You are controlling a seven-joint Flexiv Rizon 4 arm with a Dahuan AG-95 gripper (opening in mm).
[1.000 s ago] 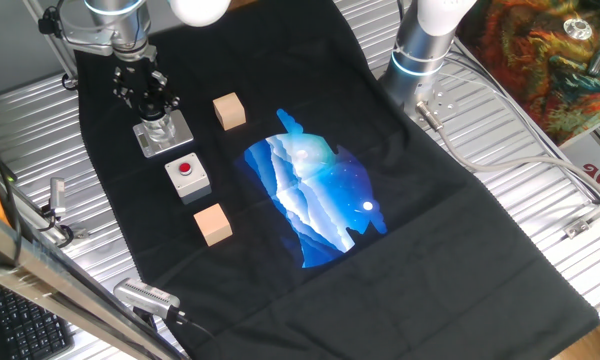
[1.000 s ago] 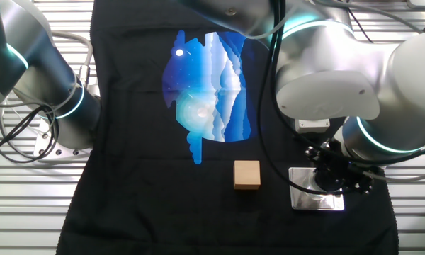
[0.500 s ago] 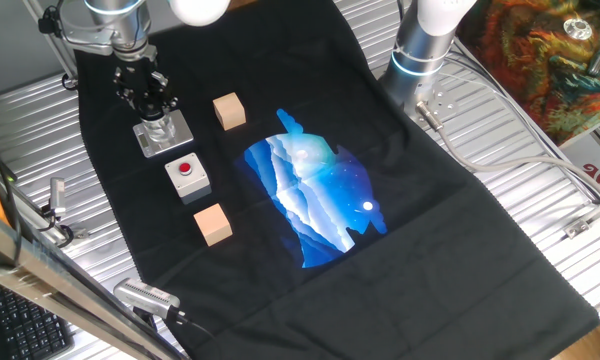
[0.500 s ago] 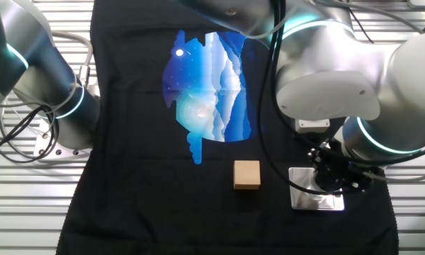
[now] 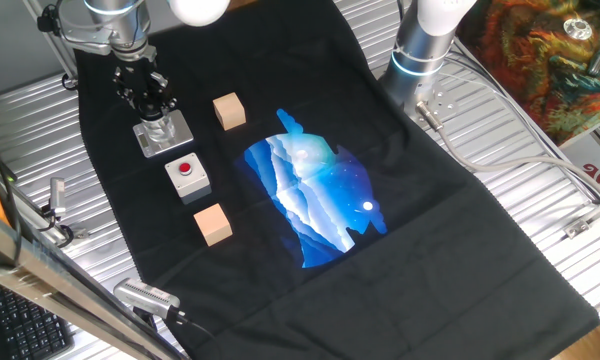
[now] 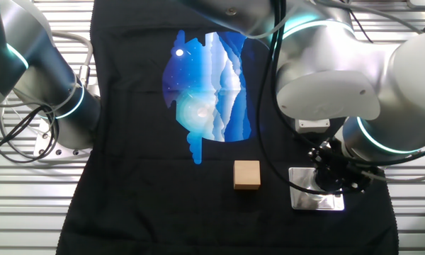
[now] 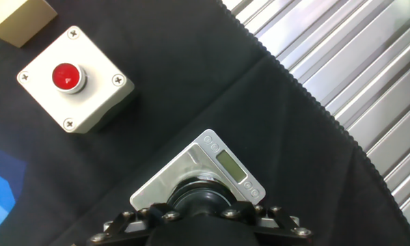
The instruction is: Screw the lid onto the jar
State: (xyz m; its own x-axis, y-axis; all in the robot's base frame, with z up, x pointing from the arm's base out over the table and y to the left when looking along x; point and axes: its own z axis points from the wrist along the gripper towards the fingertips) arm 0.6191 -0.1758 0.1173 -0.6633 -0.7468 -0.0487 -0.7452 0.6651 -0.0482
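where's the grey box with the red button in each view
One fixed view: the grey button box sits left of centre, between the two wooden cubes, just below the digital scale.
The other fixed view: not in it.
Hand view: upper left, up-left of the scale.
Shared landmark: the scale, under the gripper.

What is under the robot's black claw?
The gripper sits over the jar on a digital scale. The lid is mostly covered by the fingers.
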